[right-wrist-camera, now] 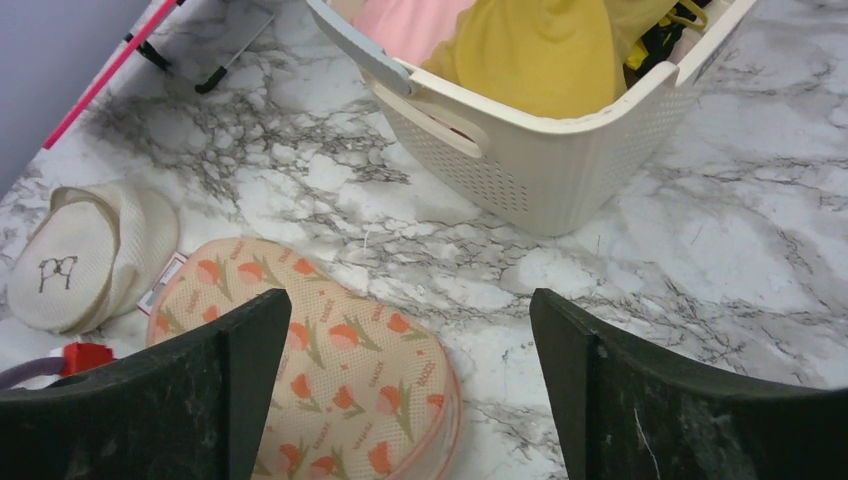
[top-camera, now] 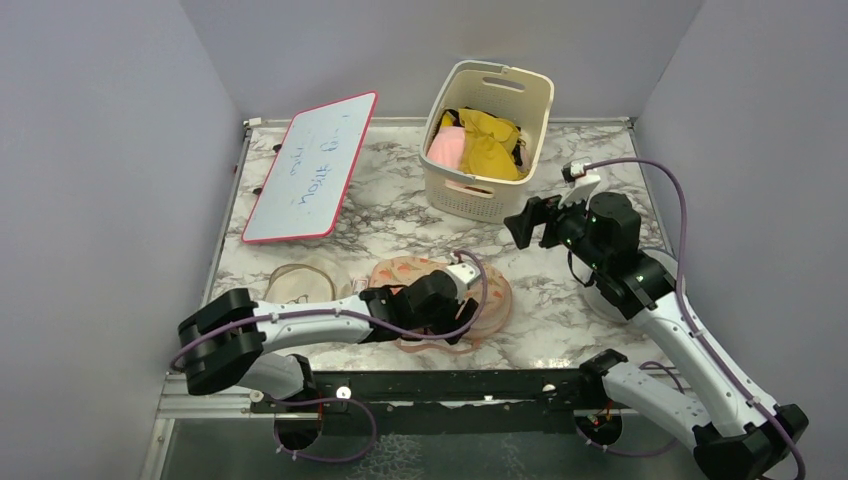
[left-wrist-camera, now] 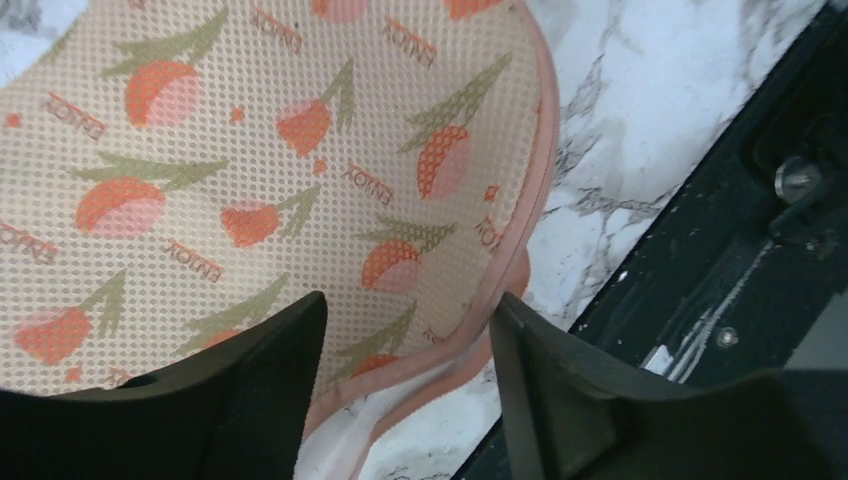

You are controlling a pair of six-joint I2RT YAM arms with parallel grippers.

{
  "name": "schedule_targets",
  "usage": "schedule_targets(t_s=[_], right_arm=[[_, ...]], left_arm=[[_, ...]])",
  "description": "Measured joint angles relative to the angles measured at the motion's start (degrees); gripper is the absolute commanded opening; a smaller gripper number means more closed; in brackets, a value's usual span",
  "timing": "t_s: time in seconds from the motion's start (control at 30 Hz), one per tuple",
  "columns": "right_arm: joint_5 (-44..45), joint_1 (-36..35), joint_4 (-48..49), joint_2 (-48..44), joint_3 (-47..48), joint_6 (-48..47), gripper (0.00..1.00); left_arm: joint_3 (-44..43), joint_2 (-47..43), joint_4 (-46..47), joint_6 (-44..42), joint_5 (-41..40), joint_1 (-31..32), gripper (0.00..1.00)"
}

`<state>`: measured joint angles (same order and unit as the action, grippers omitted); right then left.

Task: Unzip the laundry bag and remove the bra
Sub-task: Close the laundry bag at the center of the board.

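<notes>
The laundry bag lies flat on the marble table near the front; it also shows in the left wrist view and the right wrist view. My left gripper is open low over its near lobe. In its wrist view the left gripper straddles the pink zip edging, which is parted there and shows pale lining. A mustard-yellow garment, seemingly the bra, lies in the cream basket and shows in the right wrist view. My right gripper is open and empty, raised between bag and basket.
The cream slotted basket stands at the back and also holds a pink garment. A white round mesh pouch lies left of the bag. A red-framed whiteboard lies at the back left. A black rail runs along the table's near edge.
</notes>
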<state>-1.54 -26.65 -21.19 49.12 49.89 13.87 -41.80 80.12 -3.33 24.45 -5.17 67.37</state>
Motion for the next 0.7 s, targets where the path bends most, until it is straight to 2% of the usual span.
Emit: schedule_targets(t_s=[0.23,0.4,0.5,0.63,0.7], right_arm=[[-0.7,0.0,0.2,-0.3,1.3,1.3,0.98],[0.0,0.0,0.2,-1.8,1.4,1.2,1.0],[1.9,0.0,0.2,-3.4,1.4,0.8,1.0],[5.7,0.0,0.0,-4.6,1.8,0.2,1.0],[7.5,0.0,-0.7,-4.7,2.6,-0.2,1.0]], left_arm=[[3.0,-8.6,6.4,-3.6,1.1,0.0,0.74],[4.3,-13.8,9.7,-5.0,1.6,-1.3,0.77],[5.2,-17.5,10.2,-5.3,1.5,-4.4,0.83],[5.7,-25.2,9.6,-7.0,-2.6,-11.5,0.98],[5.4,-30.1,9.4,-9.3,-6.7,-15.7,0.99]])
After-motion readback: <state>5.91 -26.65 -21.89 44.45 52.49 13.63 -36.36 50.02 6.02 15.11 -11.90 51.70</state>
